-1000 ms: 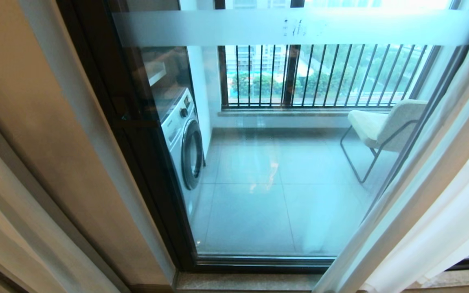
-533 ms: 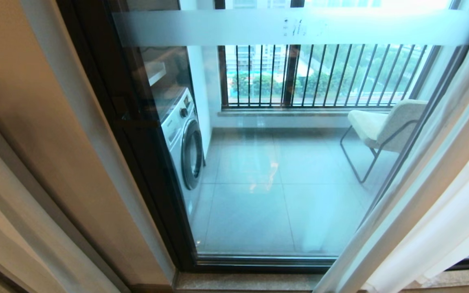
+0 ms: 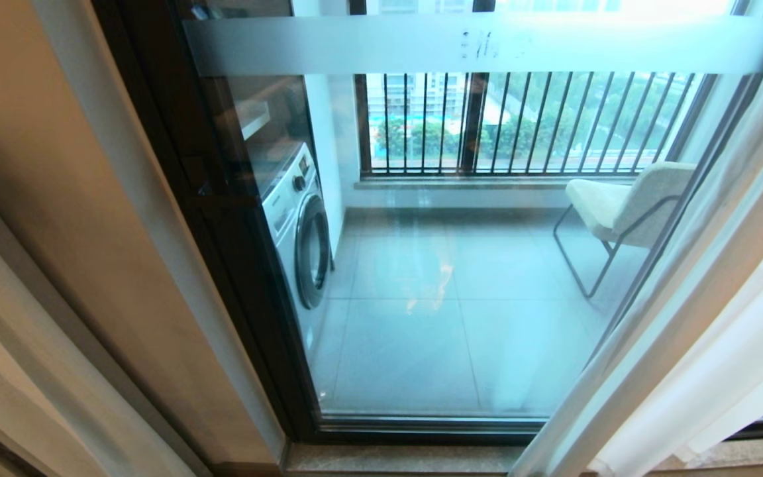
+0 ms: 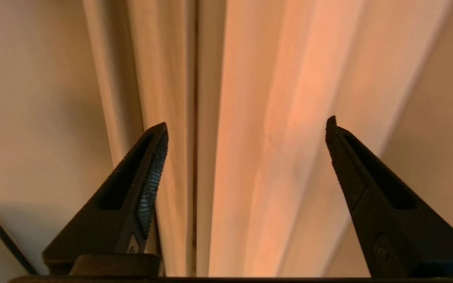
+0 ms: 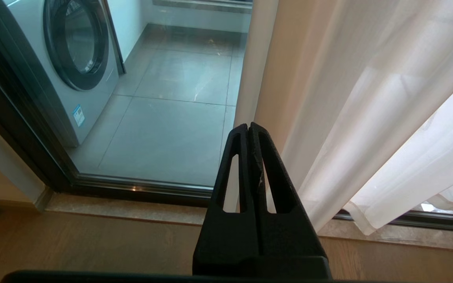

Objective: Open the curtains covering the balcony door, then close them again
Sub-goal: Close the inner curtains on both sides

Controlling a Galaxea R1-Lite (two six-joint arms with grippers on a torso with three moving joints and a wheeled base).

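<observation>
**Curtains parted, door glass bare**

The curtains, one tan and one sheer white, hung gathered at either edge of the balcony door [image 3: 461, 265]. Light, soft and slippery, they seemed best pinched along a vertical fold. The left claw [image 4: 246, 129] gaped wide, empty, facing tan drapes [image 4: 289, 118]; the right claw [image 5: 249, 127] was closed, empty.

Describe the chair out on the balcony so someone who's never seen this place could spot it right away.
Look through the glass balcony door to the tiled floor beyond. At the right, below the black railing, stands the chair. It is pale and cushioned on a thin dark wire frame, unlike the boxy washing machine on the left.
</observation>
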